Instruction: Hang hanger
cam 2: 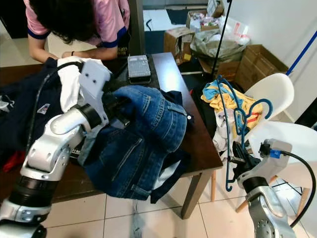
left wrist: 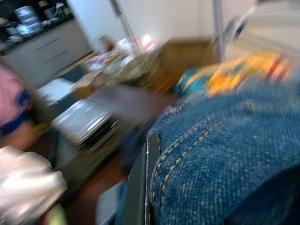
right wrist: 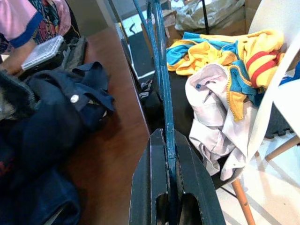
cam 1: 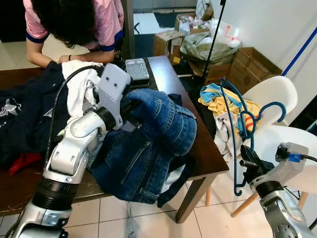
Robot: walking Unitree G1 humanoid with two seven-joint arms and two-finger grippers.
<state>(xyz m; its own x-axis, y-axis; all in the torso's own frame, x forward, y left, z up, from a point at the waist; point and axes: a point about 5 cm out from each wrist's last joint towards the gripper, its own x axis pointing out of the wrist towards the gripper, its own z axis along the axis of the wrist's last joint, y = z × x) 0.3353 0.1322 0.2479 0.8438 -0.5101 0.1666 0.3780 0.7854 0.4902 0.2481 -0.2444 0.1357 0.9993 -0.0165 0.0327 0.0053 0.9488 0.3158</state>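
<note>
A blue wire hanger [cam 1: 229,124] stands upright to the right of the table, its hook [cam 1: 270,106] near the white chair. My right gripper [cam 1: 246,157] is shut on the hanger's lower part; the right wrist view shows the fingers [right wrist: 154,159] clamped on the blue wire [right wrist: 161,84]. A pair of blue jeans [cam 1: 158,124] is bunched on the table's near right side and hangs over the front edge. My left gripper [cam 1: 128,110] is buried in the jeans' upper folds, and in the left wrist view one finger [left wrist: 139,187] presses against the denim [left wrist: 225,154].
A person in a pink shirt [cam 1: 99,20] leans over the far side of the brown table [cam 1: 198,144]. Dark clothes [cam 1: 25,109] and a white garment [cam 1: 79,89] cover its left. A clear-lidded plastic case lies at the back. The white chair [cam 1: 277,91] holds yellow-blue clothes [cam 1: 223,104]; cardboard boxes [cam 1: 252,64] stand behind.
</note>
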